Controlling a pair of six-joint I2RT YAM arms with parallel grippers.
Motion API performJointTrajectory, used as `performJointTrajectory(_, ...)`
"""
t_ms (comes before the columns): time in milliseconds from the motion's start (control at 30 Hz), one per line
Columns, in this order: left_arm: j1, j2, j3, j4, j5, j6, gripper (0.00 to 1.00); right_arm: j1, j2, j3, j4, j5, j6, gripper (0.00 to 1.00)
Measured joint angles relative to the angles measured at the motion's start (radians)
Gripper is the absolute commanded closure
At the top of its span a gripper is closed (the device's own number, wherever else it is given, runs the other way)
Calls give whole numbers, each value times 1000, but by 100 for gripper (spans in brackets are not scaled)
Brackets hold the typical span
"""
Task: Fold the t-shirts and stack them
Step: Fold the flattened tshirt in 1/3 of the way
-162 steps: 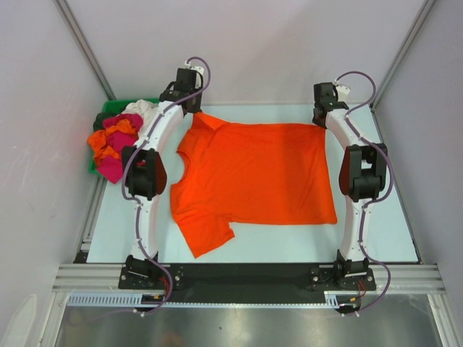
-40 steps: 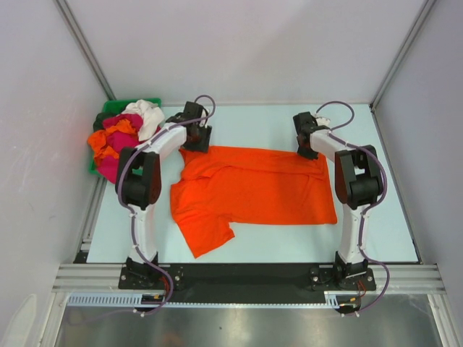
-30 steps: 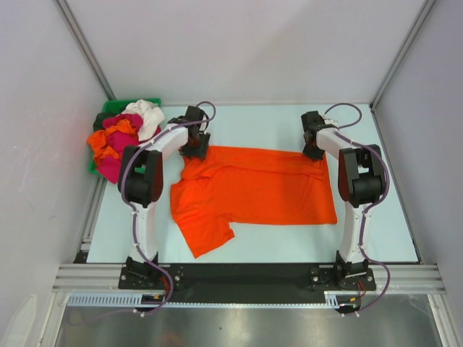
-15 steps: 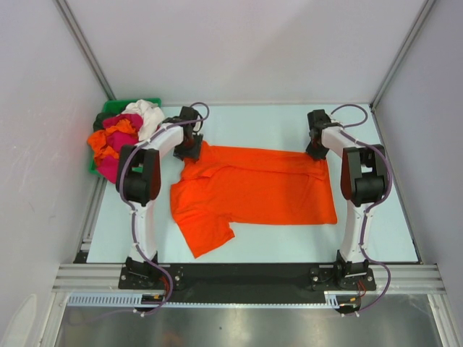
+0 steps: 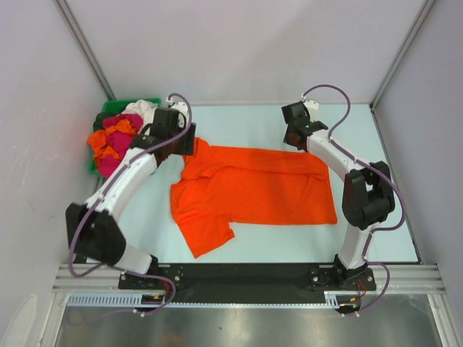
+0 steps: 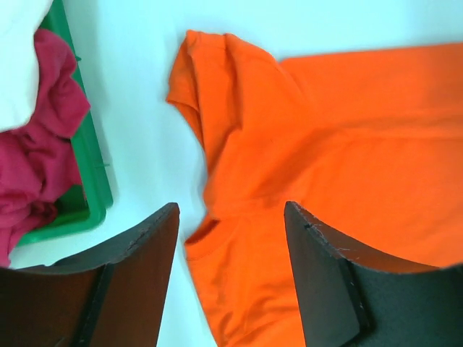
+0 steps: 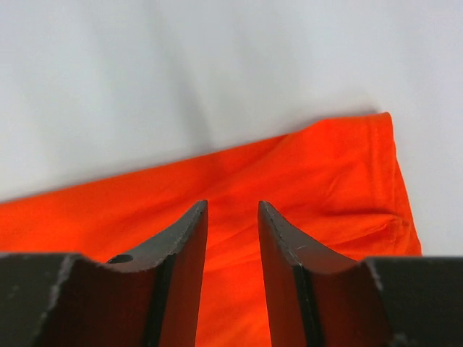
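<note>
When one looks from the near edge of the worktop [image 5: 391,231], where both arms are fixed, the first thing is the orange shirt [image 5: 253,191]. It lies flat in the middle with its collar toward the left side. Its near sleeve [image 5: 206,235] sticks out toward me, unfolded. Farther in, the far long edge looks doubled over onto the body, so I judge the folding is only begun and the near half is not yet done.

Above the far left corner the left fingers [image 6: 325,282] hang wide apart with nothing between them. Below them lies the far sleeve [image 6: 210,79], a bit crumpled. Over the far right side the right fingers [image 7: 181,246] stand with only a narrow gap, also empty, and the hem corner [image 7: 369,144] lies just beyond them on the worktop.

To do this step well, I think both arms should take the cloth at matching places on the two ends. They should pinch all the layers, lift low and travel together, so the crease runs straight and the shirt does not slide. The crumpled sleeve should be laid flat first, otherwise it makes a lump inside.

At the far left stands the green bin [image 6: 90,181], heaped with other shirts [image 5: 119,123] in crimson, orange and white.
</note>
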Motion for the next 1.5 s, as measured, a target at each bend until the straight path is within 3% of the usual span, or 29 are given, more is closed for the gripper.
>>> performJointTrajectory(167, -51, -219, -232, 32, 17, 5, 34, 74, -111, -54, -3, 41, -6, 60)
performJointTrajectory(367, -58, -331, -407, -20, 35, 19, 32, 189, -222, -231, -32, 85, 32, 60)
performJointTrajectory(533, -60, -417, -419, -24, 39, 17, 26, 359, -279, -323, -66, 140, 117, 59)
performJointTrajectory(767, -61, -506, -466, -6, 34, 8, 0, 624, -270, -297, -121, 273, 263, 57)
performJointTrajectory(933, -63, -533, -458, 47, 11, 10, 0, 702, -190, -175, -139, 389, 302, 51)
performJointTrajectory(1200, -42, -478, -403, 155, -90, 43, 0, 702, -136, 27, -135, 534, 246, 47)
performJointTrajectory(1333, 62, -553, -586, 297, -81, 76, 0, 661, -222, -54, -150, 565, 217, 46)
performJointTrajectory(1500, 163, -636, -846, 571, -23, 140, 0, 487, -462, -231, -166, 603, 126, 43)
